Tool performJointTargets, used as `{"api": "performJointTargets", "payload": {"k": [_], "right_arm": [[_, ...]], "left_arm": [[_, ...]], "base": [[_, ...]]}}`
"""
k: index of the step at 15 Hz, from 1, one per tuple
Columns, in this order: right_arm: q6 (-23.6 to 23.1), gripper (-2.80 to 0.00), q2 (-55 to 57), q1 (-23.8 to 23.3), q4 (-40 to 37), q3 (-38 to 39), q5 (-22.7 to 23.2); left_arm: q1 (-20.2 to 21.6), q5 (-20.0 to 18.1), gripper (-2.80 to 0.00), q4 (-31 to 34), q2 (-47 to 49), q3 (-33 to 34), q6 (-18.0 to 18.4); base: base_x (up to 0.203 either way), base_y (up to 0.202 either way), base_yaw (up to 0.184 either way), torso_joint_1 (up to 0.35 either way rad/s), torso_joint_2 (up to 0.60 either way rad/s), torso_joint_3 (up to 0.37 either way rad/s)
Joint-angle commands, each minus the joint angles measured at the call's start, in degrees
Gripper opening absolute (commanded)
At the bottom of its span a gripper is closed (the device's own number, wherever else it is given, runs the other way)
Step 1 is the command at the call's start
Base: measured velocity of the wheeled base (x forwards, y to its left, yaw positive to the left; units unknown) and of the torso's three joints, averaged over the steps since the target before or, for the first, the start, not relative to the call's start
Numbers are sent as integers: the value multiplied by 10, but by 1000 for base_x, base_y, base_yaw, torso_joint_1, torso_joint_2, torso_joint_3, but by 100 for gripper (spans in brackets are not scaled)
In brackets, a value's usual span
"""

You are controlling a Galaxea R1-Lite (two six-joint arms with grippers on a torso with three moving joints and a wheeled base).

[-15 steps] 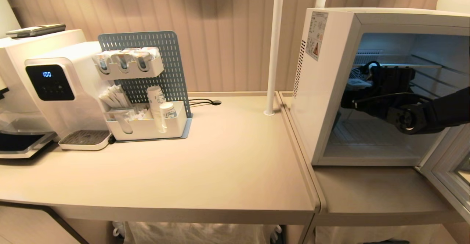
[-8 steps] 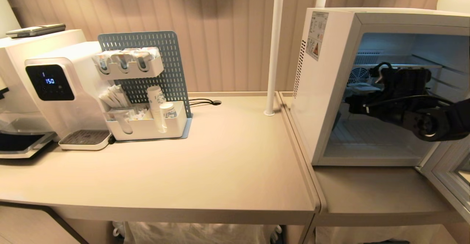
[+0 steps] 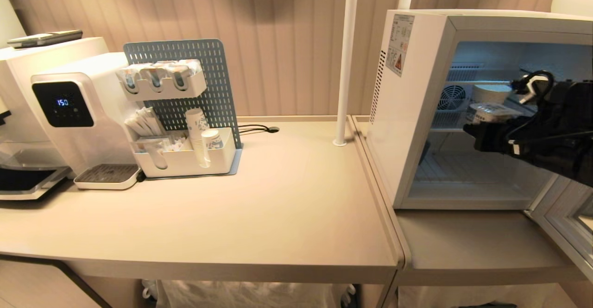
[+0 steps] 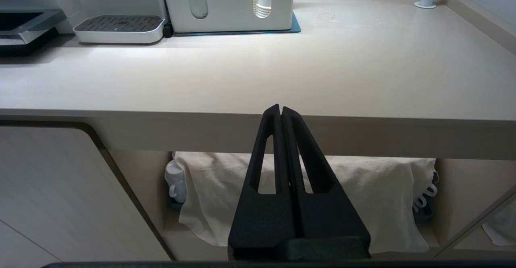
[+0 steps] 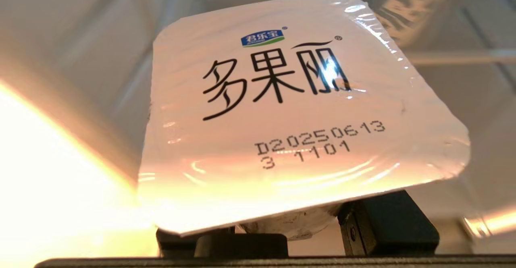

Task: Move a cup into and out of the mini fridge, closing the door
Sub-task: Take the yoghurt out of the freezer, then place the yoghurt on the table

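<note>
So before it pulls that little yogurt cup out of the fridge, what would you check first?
1. Cup gripped by the right gripper: ok, fingers sit either side beneath its lid.
2. Lid sealed: ok, foil looks intact.
3. Fridge door open enough: ok, it is swung aside to the right.
4. Path clear of the second tub behind: ok, it sits further back.
5. Landing spot on the counter: ok, bare in front.
6. Left gripper out of the way: ok, shut, below the counter edge.
</note>
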State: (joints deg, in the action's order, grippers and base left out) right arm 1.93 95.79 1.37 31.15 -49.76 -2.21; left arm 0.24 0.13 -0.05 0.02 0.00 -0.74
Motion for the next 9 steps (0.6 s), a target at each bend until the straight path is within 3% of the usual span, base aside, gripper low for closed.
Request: {"api": "performJointTargets", "payload": {"k": [1, 5, 9], "right_arm": [[-1, -280, -95, 1, 0, 46, 5], [-7, -280, -297, 4, -40, 146, 32], [-6, -280, -550, 4, -209, 180, 34]], "left_arm": [[0, 0, -280, 0, 1, 0, 0], [0, 0, -280, 0, 1, 0, 0], [0, 0, -280, 0, 1, 0, 0]], "base": [[0, 0, 0, 0, 0, 0], [0, 0, 0, 0, 0, 0], [0, 0, 0, 0, 0, 0]]}}
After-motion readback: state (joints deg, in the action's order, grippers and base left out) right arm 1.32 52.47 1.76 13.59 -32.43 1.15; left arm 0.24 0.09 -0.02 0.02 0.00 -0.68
